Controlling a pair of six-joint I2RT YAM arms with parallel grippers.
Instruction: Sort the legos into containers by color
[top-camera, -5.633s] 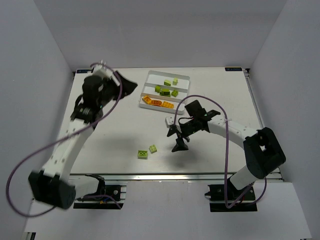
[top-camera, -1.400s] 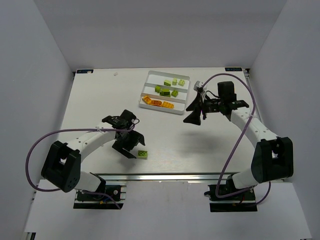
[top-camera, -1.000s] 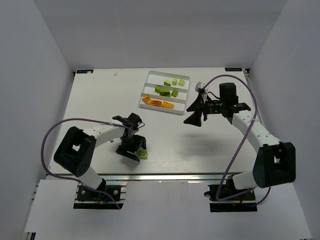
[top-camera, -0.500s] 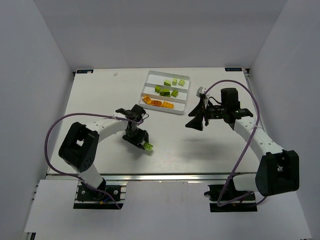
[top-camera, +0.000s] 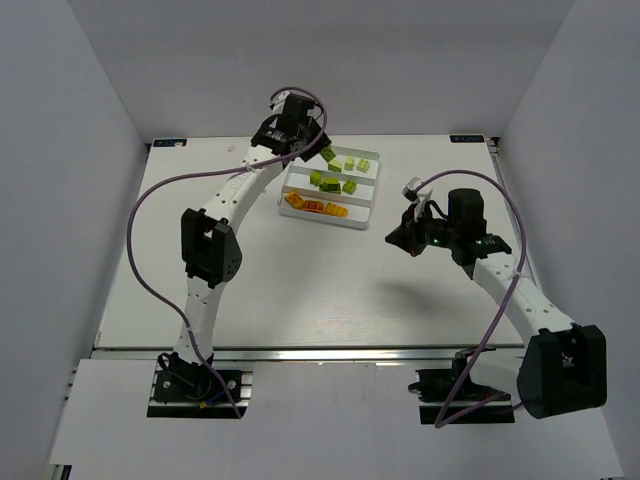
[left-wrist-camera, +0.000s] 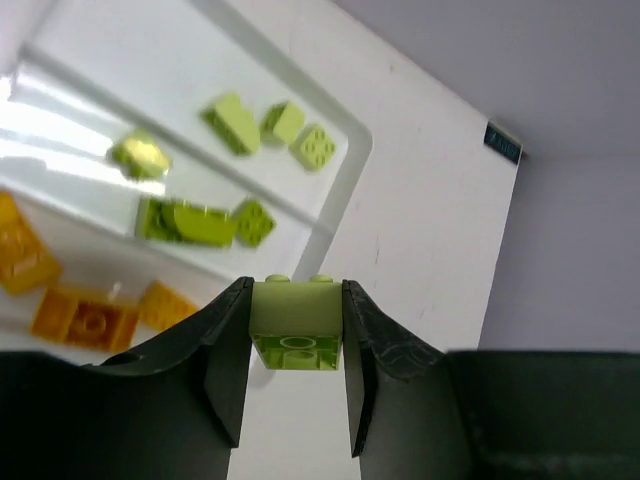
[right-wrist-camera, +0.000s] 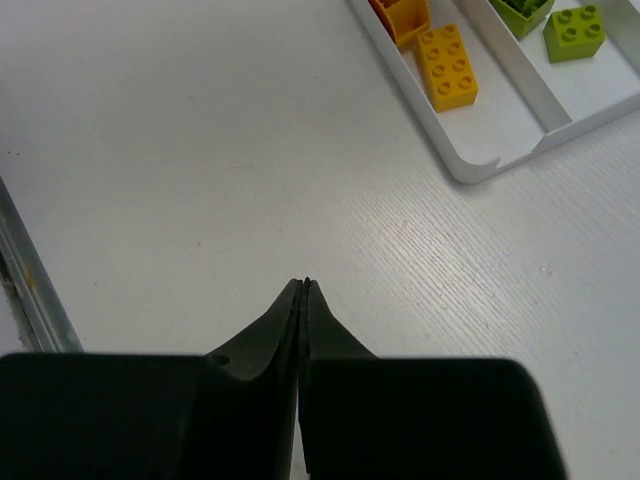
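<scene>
My left gripper (top-camera: 322, 151) hangs over the far left end of the white tray (top-camera: 366, 208), shut on a lime green lego (left-wrist-camera: 295, 318) pinched between both fingers, studs pointing away. Below it, in the left wrist view, the tray (left-wrist-camera: 352, 165) holds lime legos (left-wrist-camera: 268, 122) in its far container, more lime ones (left-wrist-camera: 200, 220) in the middle container and orange legos (left-wrist-camera: 90, 315) in the near one. My right gripper (top-camera: 394, 238) is shut and empty, above bare table right of the tray's near corner (right-wrist-camera: 470, 170). Its tips (right-wrist-camera: 303, 285) touch.
An orange lego (right-wrist-camera: 447, 67) and a lime lego (right-wrist-camera: 575, 30) lie in the tray end nearest my right gripper. White walls enclose the table on three sides. Purple cables loop from both arms.
My left arm has swung from the table's front up over the tray, carrying the lime lego it closed on. My right gripper has shut and drawn slightly back to the right.
</scene>
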